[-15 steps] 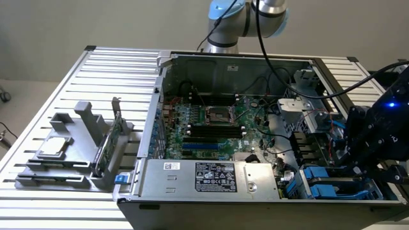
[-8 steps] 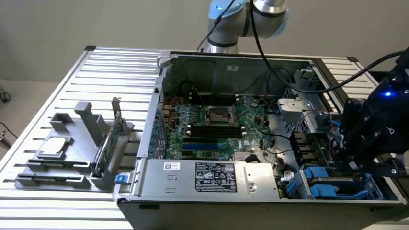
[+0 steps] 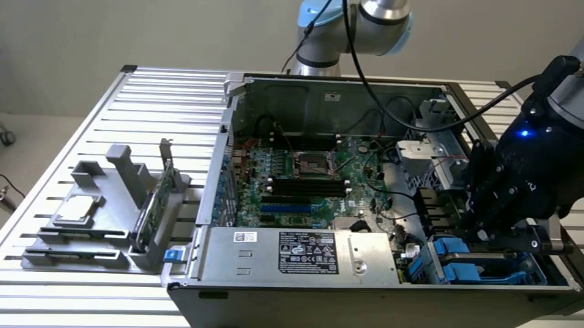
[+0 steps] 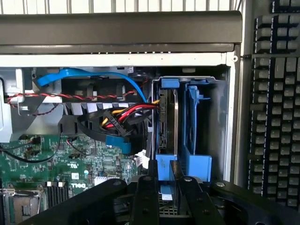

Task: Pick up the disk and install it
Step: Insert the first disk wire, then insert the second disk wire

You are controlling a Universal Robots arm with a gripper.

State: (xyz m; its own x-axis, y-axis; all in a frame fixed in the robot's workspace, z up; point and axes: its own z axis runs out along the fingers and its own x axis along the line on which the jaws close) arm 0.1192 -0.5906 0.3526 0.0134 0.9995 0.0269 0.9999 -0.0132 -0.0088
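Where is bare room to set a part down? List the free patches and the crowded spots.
Free: the slatted table behind the grey rack, up to the computer case; also the strip in front of the rack. Crowded: the drive bay, with cables and the gripper at it.

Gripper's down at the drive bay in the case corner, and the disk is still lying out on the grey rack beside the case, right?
Not quite. The gripper is at the drive bay, but the disk stands edge-on in that bay, as the wrist view shows, not on the grey rack.
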